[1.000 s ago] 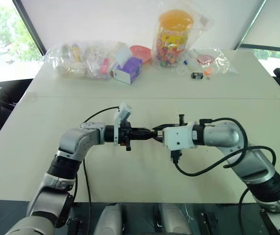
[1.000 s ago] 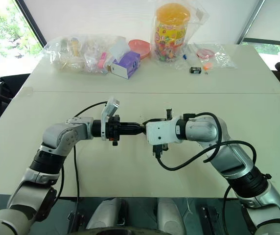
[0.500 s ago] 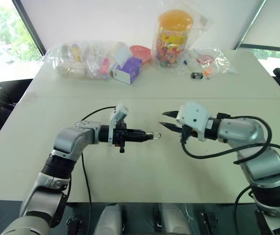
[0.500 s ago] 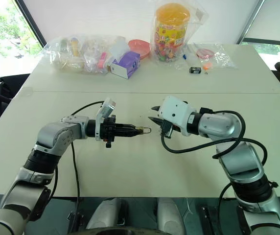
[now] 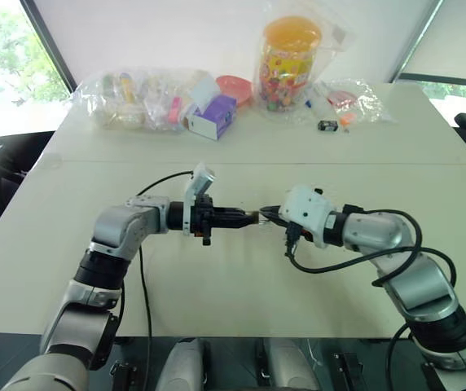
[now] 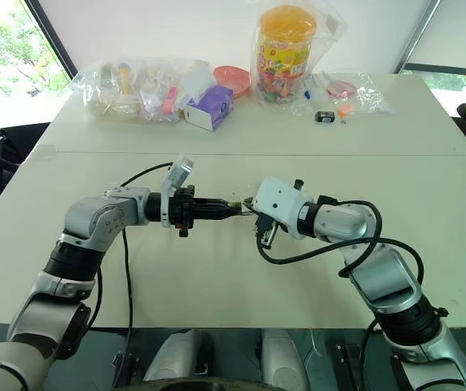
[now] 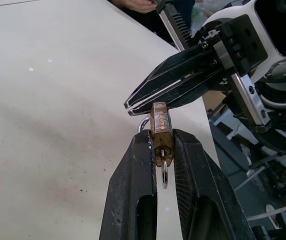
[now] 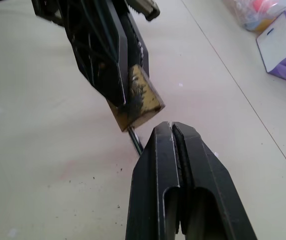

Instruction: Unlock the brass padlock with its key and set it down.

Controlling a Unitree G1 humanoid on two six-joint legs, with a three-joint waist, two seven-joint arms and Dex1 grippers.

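1. Padlock [image 7: 161,131] first: tiny brass block pinched between the fingers of the left tool [image 7: 161,150], held up off the bench [image 5: 233,277] about midway between the two arms; a small silvery ring hangs from the end facing the wrist, and the shackle pokes out the far side towards the other arm.

2. Handling guess: solid metal, so stiff and not fragile, light because it's so small, but smooth brass is probably slippery; the flat sides are the sensible place to pinch it, which is what the left tool is doing; the shackle or the ring are the only bits left to grab from outside.

3. Right tool [image 8: 172,131] is clenched, fingers pressed together, tips right at the shackle end of the padlock; whether it's actually nipping the shackle wire or just sitting beside it I honestly can't tell, the angle is bad there.

4. Versus half a second back: the right tool was standing off to the side with its fingers spread, clear of the padlock; now it has come in and snapped closed at the lock; left tool has barely shifted and keeps the same pinch.

5. Clutter along the far edge of the bench (bags, candy jar [image 5: 290,57], purple box [image 5: 213,116]) looks the same as before.
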